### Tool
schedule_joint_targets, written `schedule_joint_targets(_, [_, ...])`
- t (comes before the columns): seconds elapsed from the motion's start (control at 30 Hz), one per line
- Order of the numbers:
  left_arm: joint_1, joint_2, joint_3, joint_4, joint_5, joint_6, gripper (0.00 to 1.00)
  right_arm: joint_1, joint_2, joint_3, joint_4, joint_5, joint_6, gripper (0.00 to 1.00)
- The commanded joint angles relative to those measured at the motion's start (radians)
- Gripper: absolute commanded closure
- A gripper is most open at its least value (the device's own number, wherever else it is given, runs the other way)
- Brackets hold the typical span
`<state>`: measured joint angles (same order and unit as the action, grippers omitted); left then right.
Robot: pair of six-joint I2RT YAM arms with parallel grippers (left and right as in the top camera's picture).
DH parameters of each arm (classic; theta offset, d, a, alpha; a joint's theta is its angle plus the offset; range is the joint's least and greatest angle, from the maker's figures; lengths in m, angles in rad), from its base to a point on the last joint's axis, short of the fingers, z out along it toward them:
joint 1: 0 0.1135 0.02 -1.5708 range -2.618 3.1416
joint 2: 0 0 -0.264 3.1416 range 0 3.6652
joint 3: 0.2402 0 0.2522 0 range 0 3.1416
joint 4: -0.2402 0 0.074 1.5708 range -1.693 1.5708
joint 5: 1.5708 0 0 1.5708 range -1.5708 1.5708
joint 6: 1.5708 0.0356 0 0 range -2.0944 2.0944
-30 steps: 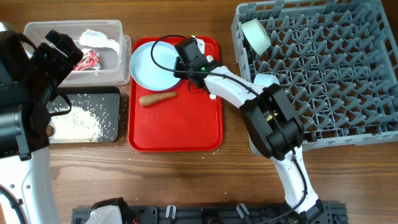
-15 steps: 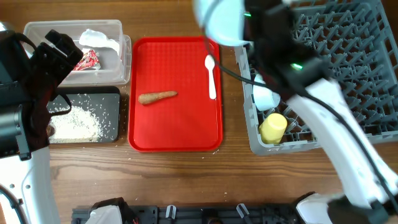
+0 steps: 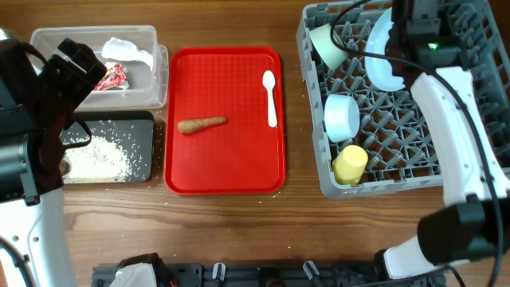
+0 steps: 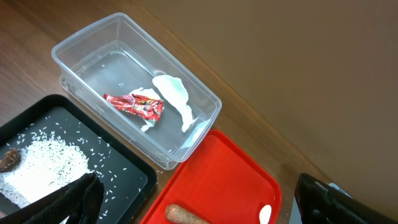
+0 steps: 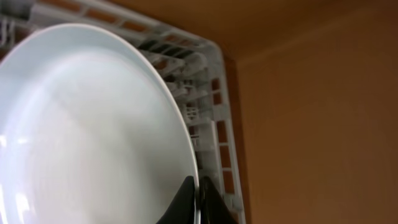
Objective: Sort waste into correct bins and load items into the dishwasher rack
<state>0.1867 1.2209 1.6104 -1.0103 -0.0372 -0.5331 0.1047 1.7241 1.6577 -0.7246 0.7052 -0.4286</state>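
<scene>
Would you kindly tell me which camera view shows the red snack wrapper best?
The left wrist view: the red snack wrapper lies unobstructed in the clear bin, beside the tissue. Overhead shows it much smaller. The right wrist view does not show it at all.

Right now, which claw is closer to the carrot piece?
Left. The left claw hovers over the bins, left of the carrot piece; the right claw grips the plate over at the rack.

**Robot lab bench set up as a dish station**

A wooden worktop [image 3: 223,231] carries a left arm [image 3: 28,143] and a right arm [image 3: 462,127], with a cable [image 3: 355,12] looping loose — a lab rig. The props are kitchen ones — rack [image 3: 486,32], red tray [image 3: 223,159], clear tub [image 3: 48,38], black tub [image 3: 119,118].
</scene>
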Motion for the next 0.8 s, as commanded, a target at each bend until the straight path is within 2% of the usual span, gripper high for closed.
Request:
schedule_joint_targets(0.0, [0.007, 0.0, 0.007, 0.003, -0.013, 0.001, 0.0, 0.002, 0.087, -0.002, 0.021, -0.044, -0.177, 0.96])
schedule_joint_targets(0.17, [0.007, 0.0, 0.007, 0.002, -0.013, 0.001, 0.0, 0.0, 0.19, -0.002, 0.064, 0.004, -0.177, 0.96])
schedule_joint_targets(0.2, [0.007, 0.0, 0.007, 0.003, -0.013, 0.001, 0.0, 0.0, 0.204, -0.002, 0.08, -0.002, -0.167, 0.88])
schedule_joint_targets(0.23, [0.007, 0.0, 0.007, 0.003, -0.013, 0.001, 0.0, 0.001, 0.206, -0.002, 0.086, -0.026, -0.147, 0.42])
schedule_joint_targets(0.27, [0.007, 0.0, 0.007, 0.003, -0.013, 0.001, 0.0, 0.001, 0.2, -0.002, 0.1, -0.045, -0.106, 0.0])
schedule_joint_targets(0.4, [0.007, 0.0, 0.007, 0.003, -0.013, 0.001, 0.0, 0.01, 0.132, -0.001, 0.125, -0.14, 0.062, 0.0])
schedule_joint_targets(0.53, [0.007, 0.0, 0.007, 0.003, -0.013, 0.001, 0.0, 0.027, -0.003, -0.001, 0.117, -0.401, 0.267, 0.0])
schedule_joint_targets(0.6, [0.007, 0.0, 0.007, 0.003, -0.013, 0.001, 0.0, 0.027, -0.061, -0.001, 0.106, -0.632, 0.397, 0.0])
schedule_joint_targets(0.7, [0.007, 0.0, 0.007, 0.003, -0.013, 0.001, 0.0, 0.027, -0.098, -0.002, 0.1, -1.122, 0.496, 0.01])
schedule_joint_targets(0.77, [0.007, 0.0, 0.007, 0.003, -0.013, 0.001, 0.0, 0.042, -0.073, -0.009, 0.116, -1.211, 0.584, 0.19])
